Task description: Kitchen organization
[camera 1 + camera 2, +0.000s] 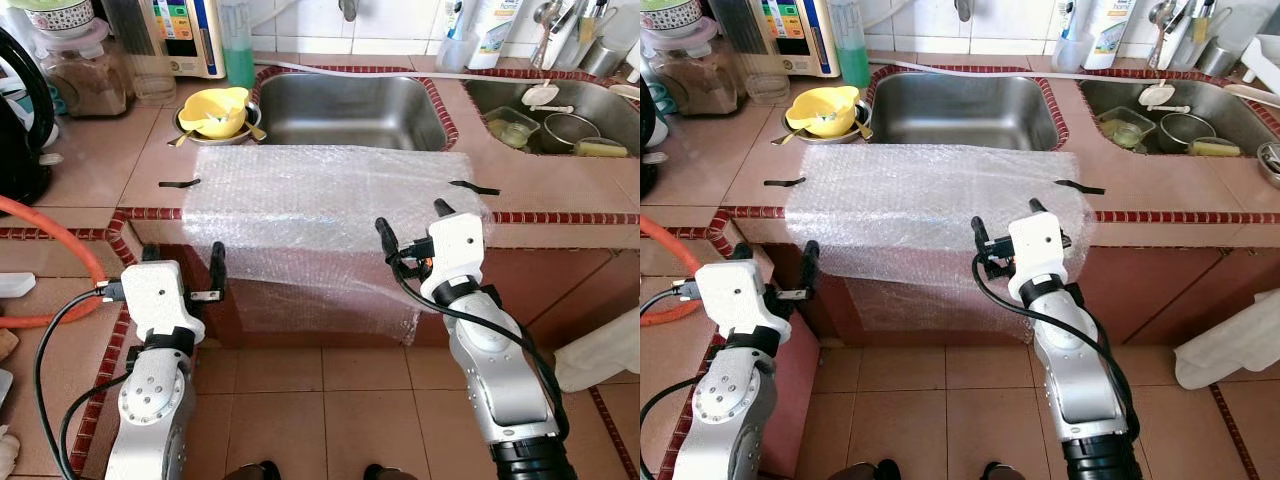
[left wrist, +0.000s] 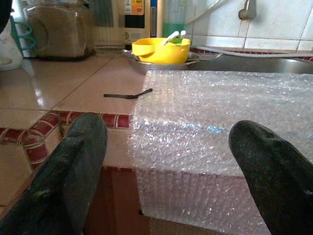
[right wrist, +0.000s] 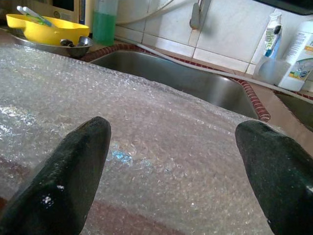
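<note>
1. The bubble wrap (image 1: 330,220) lies flat on the tiled counter (image 1: 100,160), in front of the middle sink (image 1: 350,105). Its near part hangs over the counter edge, down the red front.
2. My left gripper (image 1: 183,268) is at about 7 o'clock from the wrap, beside its hanging corner. My two black fingers (image 2: 73,171) are spread wide apart and hold nothing. In my left wrist view, the wrap's corner sits between them.
3. My right gripper (image 1: 410,225) is at about 5 o'clock from the wrap's middle, at the counter edge. Its fingers (image 3: 73,171) are spread wide too, with nothing pinched. The wrap lies just beyond the tips.
4. A thin black strip (image 1: 178,184) lies at 9 o'clock, just beside the wrap. Another black strip (image 1: 474,187) lies at 3 o'clock, its end touching the wrap.
5. A yellow bowl (image 1: 214,110) sits in a metal dish at 11 o'clock.
6. A green bottle (image 1: 238,50) stands behind the bowl. A box with coloured buttons (image 1: 185,35) stands next to it. I cannot read its writing.
7. A second sink (image 1: 560,120) at 2 o'clock holds dishes.
8. White bottles (image 1: 490,30) stand at 1 o'clock. Their labels are too small to read.
9. An orange hose (image 1: 60,250) curves at 8 o'clock.
</note>
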You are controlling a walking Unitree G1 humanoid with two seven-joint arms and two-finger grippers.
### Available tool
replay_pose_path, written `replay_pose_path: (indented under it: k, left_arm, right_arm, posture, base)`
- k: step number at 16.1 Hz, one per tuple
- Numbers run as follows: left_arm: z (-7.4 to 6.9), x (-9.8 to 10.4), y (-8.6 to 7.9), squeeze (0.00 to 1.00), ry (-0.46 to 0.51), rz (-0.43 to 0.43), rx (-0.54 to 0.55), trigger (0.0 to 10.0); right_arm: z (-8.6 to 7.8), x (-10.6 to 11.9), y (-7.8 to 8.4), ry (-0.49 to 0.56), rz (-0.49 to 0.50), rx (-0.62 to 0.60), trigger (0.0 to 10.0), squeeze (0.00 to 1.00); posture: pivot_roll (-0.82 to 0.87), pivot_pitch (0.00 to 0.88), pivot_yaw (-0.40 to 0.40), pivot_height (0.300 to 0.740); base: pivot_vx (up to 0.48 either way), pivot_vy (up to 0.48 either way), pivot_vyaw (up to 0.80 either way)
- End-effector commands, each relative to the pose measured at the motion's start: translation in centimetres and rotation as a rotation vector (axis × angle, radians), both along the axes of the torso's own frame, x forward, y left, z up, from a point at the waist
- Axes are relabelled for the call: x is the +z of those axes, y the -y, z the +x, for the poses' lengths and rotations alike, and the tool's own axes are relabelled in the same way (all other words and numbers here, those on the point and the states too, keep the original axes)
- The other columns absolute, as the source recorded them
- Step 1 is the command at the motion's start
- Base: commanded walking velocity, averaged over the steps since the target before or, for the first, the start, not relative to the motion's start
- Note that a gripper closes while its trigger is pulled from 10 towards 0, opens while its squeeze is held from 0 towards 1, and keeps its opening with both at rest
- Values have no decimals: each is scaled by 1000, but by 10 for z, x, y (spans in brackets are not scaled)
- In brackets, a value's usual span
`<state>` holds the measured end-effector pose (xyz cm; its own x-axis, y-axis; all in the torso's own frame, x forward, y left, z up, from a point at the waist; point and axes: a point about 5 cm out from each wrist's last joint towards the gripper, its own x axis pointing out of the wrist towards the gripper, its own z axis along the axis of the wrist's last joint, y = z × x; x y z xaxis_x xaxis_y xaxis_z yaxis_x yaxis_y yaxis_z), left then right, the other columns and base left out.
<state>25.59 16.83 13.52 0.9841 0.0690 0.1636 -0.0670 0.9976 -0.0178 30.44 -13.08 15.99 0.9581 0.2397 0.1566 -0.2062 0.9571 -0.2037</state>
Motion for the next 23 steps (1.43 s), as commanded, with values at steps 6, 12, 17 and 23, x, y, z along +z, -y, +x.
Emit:
replay_pose_path:
  k: [6,12,17,23]
  left_arm:
    - [5,7,13,0,16,-2,-140,10000]
    - [5,7,19,0,10,-25,-195,10000]
    - [3,5,22,0,0,-33,-216,10000]
    - [4,4,28,0,-5,-37,-251,10000]
  right_arm:
    - [-7,1,9,29,18,-75,10000,0]
    - [-10,-1,11,27,11,-89,10000,0]
    - [-11,-1,11,27,3,-85,10000,0]
    - [-11,0,13,35,-8,-90,10000,0]
  posture:
    - [-138,156,69,740]
    - [-142,169,80,740]
    - [-143,175,75,740]
    - [-157,173,74,740]
  base:
    - [86,0,0]
    - [341,0,0]
    - [339,0,0]
    - [340,0,0]
